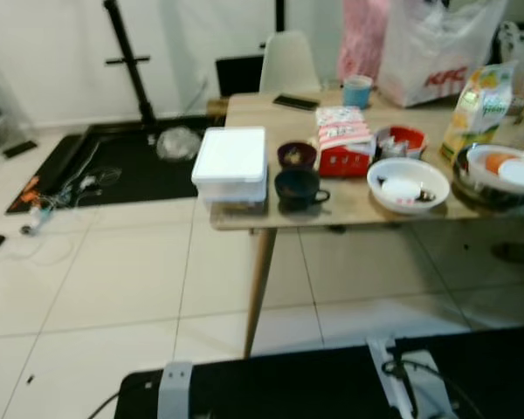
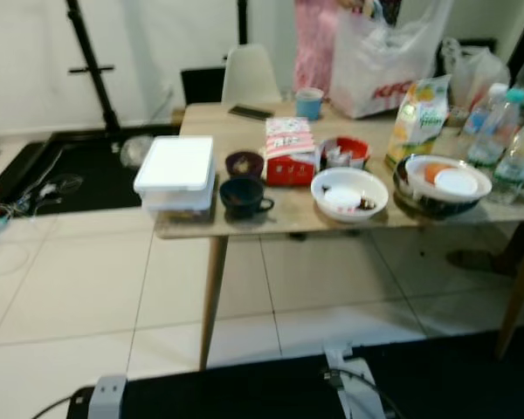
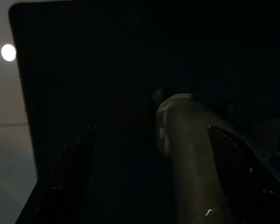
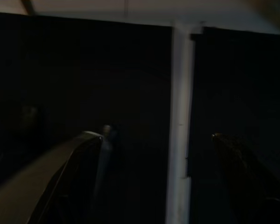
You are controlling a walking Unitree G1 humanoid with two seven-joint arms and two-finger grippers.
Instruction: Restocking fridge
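Two moving grippers, left fingers [image 3: 74, 177] and right fingers [image 4: 79, 168] apart, holding nothing, in dark.

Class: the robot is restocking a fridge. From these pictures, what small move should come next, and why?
Probably step closer to the table. The white lidded container and dark mug sit at its near edge, but floor tiles lie between robot and table, and both arms seem to be moving in dark wrist views.

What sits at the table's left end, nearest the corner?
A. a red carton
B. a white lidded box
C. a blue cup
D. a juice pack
B: the white lidded box sits at the left end of the table, with the dark mug beside it.
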